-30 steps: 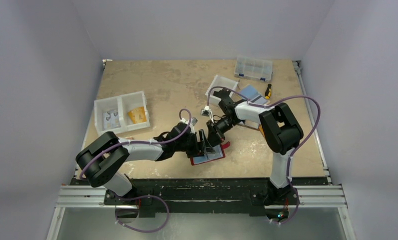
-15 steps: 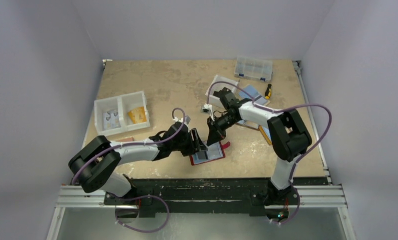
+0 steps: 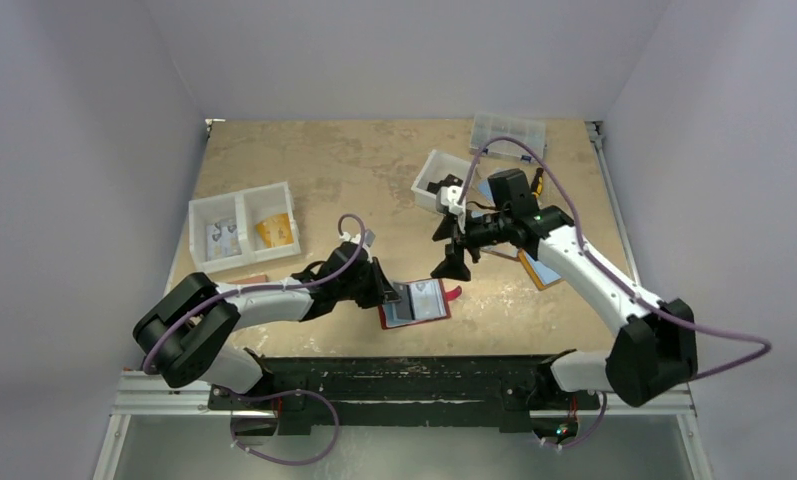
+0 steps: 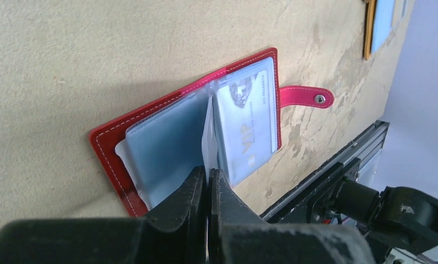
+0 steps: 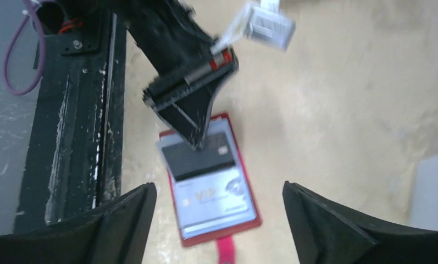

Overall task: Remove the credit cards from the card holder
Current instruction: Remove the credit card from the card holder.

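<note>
Right gripper (image 3: 453,263) has lifted away toward one o'clock, jaws spread. Left gripper (image 4: 206,181) pinches a sleeve (image 4: 208,124) of the card holder (image 4: 156,148).

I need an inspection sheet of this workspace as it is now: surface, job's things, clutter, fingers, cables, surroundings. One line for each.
Surface: worn tan tabletop, stained.
Job's things: red card holder lies open near the front edge; grey-white VIP card and a second card are both inside sleeves.
Clutter: divided white bin, small white bin, clear organiser box, screwdriver, tan holder.
Fingers: left gripper shut on a clear sleeve; right gripper open above the holder, holding nothing.
Cables: purple cables loop along both arms, apart from the holder.
Surroundings: pale walls; black rail in front.
</note>
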